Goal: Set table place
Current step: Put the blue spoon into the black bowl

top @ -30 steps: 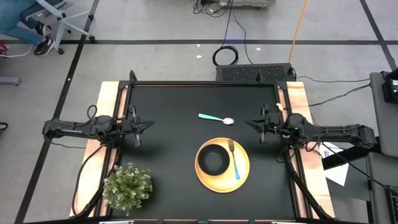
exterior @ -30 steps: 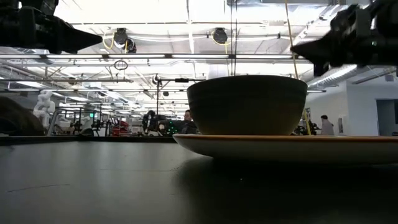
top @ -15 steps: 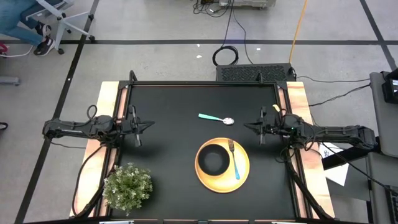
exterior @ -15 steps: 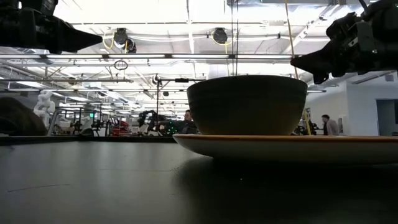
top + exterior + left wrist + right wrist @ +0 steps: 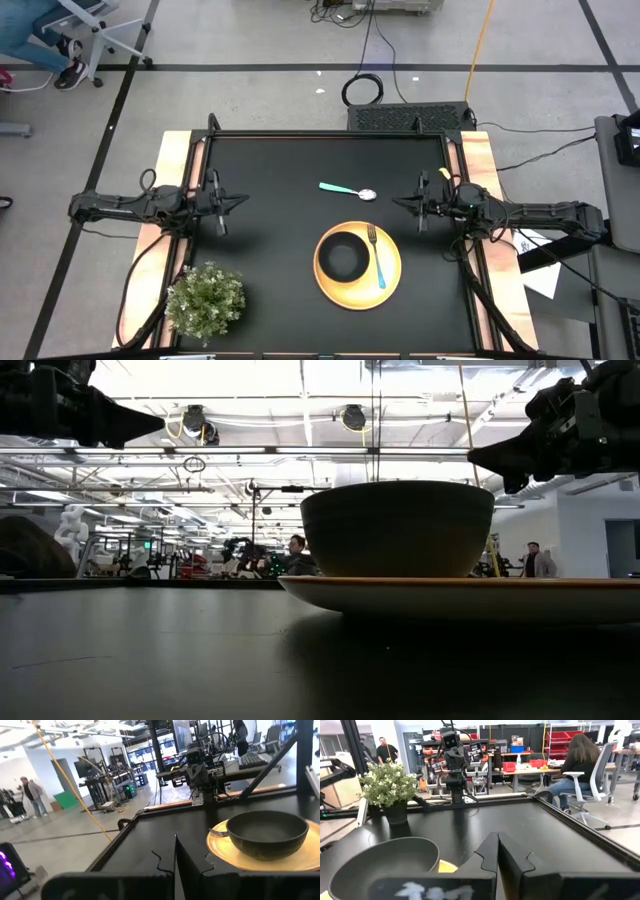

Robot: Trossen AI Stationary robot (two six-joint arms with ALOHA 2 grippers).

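Observation:
The yellow plate [image 5: 358,288] lies on the black table [image 5: 270,170], right of centre. The black bowl [image 5: 343,256] stands on the plate's left part. The teal-handled fork [image 5: 377,258] lies on the plate right of the bowl, tines toward the far edge. The teal-handled spoon [image 5: 347,190] lies flat on the table beyond the plate. My left gripper [image 5: 243,200] hovers shut and empty at the table's left side. My right gripper [image 5: 396,202] hovers shut and empty at the right side, its fingertips pointing toward the spoon. Both are above the table in the low view, left gripper [image 5: 158,425] and right gripper [image 5: 472,455].
A green potted plant [image 5: 205,300] stands at the table's near left corner. Light wooden strips [image 5: 170,170] run along the left and right sides. People and benches show in the room beyond the table.
My right gripper has gone down a little and tipped slightly, staying shut. The plate, bowl, fork and spoon have kept their places.

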